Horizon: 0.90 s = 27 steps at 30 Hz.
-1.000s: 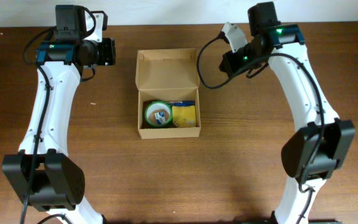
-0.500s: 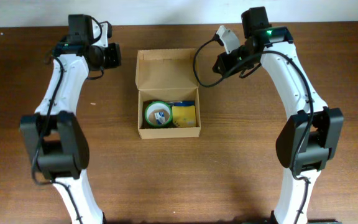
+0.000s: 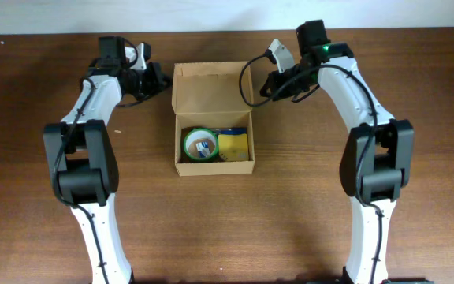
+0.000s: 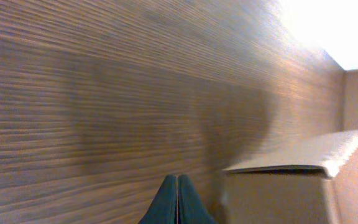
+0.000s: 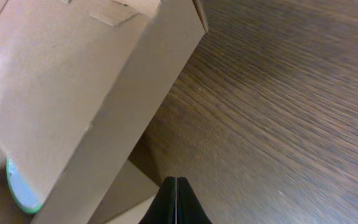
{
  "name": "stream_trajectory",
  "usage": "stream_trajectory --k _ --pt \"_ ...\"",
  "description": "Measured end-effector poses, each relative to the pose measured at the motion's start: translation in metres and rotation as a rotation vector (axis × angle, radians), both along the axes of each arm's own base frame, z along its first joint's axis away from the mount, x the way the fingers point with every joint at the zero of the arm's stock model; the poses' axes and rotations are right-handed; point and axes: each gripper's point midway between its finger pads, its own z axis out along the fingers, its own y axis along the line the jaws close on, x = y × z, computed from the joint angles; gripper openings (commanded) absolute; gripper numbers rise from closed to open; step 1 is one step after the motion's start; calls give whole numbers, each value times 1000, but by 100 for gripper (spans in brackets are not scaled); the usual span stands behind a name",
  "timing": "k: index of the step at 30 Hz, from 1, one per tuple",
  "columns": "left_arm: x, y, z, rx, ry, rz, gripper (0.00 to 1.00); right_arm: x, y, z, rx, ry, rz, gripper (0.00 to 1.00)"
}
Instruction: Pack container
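While left gripper (image 3: 156, 79) and right gripper (image 3: 265, 85) sit closed and empty either side of the raised lid (image 3: 211, 88), box (image 3: 214, 166) stands open mid-table holding tape (image 3: 199, 144) and pad (image 3: 233, 145); thin card, likely light and crushable, best pushed at the lid's top edge.

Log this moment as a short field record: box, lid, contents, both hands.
surface: wooden table
box: tan cardboard, in the middle between the two arms
lid: open, at the box's far side
contents: tape roll on the left, yellow pad on the right, side by side
left hand: shut, empty, close to the lid's left edge; contact unclear
right hand: shut, empty, close to the lid's right edge; contact unclear
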Motion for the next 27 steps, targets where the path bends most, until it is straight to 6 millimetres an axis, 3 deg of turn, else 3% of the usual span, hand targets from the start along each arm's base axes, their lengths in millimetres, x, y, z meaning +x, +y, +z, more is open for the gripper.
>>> stream_trajectory --k 6,15,22,27 --pt "-5 -26 5 -42 -1 -50 2 -2 13 -7 95 56 -2 4" --pt "-8 -37 13 -105 -7 -92 1 -8 32 13 266 80 41 4" --pt "0 -46 45 -169 -79 -148 2 -14 41 30 383 100 78 4" --pt "-5 -50 55 -174 -99 -180 2 -16 44 36 413 101 92 4"
